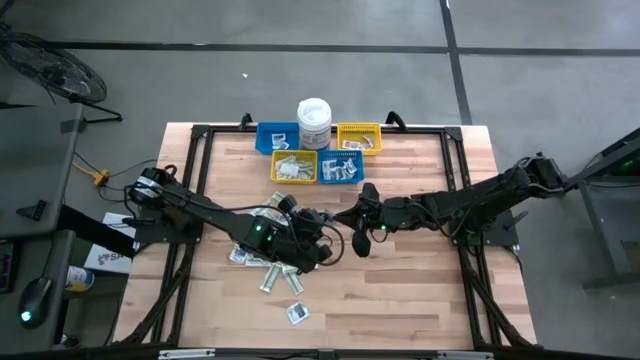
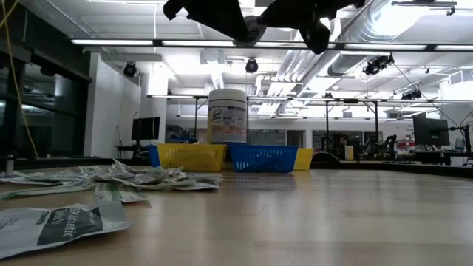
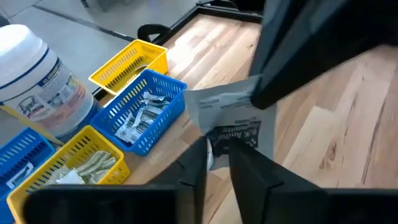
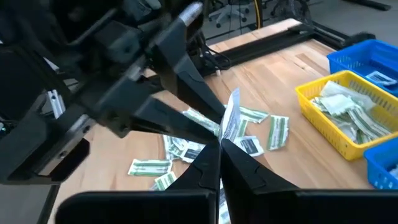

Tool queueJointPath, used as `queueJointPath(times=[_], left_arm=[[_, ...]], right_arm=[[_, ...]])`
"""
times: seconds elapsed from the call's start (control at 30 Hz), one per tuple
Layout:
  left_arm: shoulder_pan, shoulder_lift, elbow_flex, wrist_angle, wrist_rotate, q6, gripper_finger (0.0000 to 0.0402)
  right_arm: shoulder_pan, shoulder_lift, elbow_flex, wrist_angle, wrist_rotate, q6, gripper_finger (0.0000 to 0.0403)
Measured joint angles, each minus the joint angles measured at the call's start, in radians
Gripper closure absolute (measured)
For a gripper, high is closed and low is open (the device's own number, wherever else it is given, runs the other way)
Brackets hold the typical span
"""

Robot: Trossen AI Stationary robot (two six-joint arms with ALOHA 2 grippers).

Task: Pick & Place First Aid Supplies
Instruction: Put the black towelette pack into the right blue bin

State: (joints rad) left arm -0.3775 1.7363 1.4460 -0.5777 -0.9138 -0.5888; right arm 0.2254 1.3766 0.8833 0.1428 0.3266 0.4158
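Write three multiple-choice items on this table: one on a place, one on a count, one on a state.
1. Where is the white tub? A among the bins; B on the floor; C in the loose pile.
2. How many plastic bins? A two; B four; C six.
3. The right gripper is: A wide open; B shut on a white packet; C inside a bin.
Key: 1 A, it stands between the back blue and yellow bins; 2 B, two blue, two yellow; 3 B, its fingers meet on the packet.
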Motion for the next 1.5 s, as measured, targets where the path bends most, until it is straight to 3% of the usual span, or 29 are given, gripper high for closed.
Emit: queueJointPath(times=[0.2,0.33,0.6,0.7,1.07,1.4,1.5], left_arm=[[0.0,-0.052,0.0,-0.082,-0.016,0.062,0.0269],[0.0,-0.113,0.0,-0.222,-0.043,0.051,0.0253],[-0.002,-0.198,-0.017,-0.622,-0.097,-0.21,0.0252],[-0.002,-0.237,-0.084,-0.656,-0.105,-0.294,0.0252],[-0.002,-0.533,-0.46,-0.387,-0.023,-0.321,0.0252],[-0.002,-0.934,-0.832,0.082,0.222,-0.127,0.0252],[-0.002,-1.027,-0.912,0.134,0.255,-0.121,0.0252]], right_arm=[[-0.042,-0.001,0.0,-0.055,0.008,0.014,0.0402],[-0.096,-0.002,0.0,-0.081,0.01,0.027,0.0403],[-0.25,-0.001,0.0,-0.171,0.045,0.086,0.0403],[-0.314,0.012,0.0,-0.188,0.034,0.109,0.0403],[-0.479,0.17,0.0,-0.096,-0.088,0.186,0.0403],[-0.538,0.279,0.0,0.029,-0.117,0.287,0.0403],[-0.546,0.29,0.0,0.025,-0.094,0.292,0.0403]])
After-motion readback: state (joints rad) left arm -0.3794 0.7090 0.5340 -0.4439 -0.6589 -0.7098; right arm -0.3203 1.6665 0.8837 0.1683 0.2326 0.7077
